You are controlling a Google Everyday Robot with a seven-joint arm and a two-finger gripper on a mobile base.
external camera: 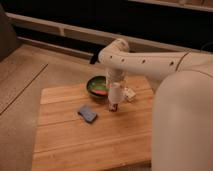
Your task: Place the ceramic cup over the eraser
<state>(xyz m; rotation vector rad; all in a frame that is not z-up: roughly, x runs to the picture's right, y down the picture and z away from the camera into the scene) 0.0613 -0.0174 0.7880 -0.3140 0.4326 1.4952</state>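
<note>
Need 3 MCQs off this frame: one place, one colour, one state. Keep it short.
1. Where does the flat blue rectangular pad lie?
A on the wooden tabletop, apart from the dark green bowl; B inside that bowl; C under the cup.
2. What colour is the tall handleless ceramic cup at the pincer?
A red; B white; C black.
3. The small dark upright eraser block is:
A fully hidden; B lying flat in the bowl; C showing below the cup.

Key:
1 A, the pad sits on bare wood clear of the bowl.
2 B, the cup is plain white at the pincer, which hangs over the eraser beside the bowl.
3 C, its dark body shows beneath the cup.
</note>
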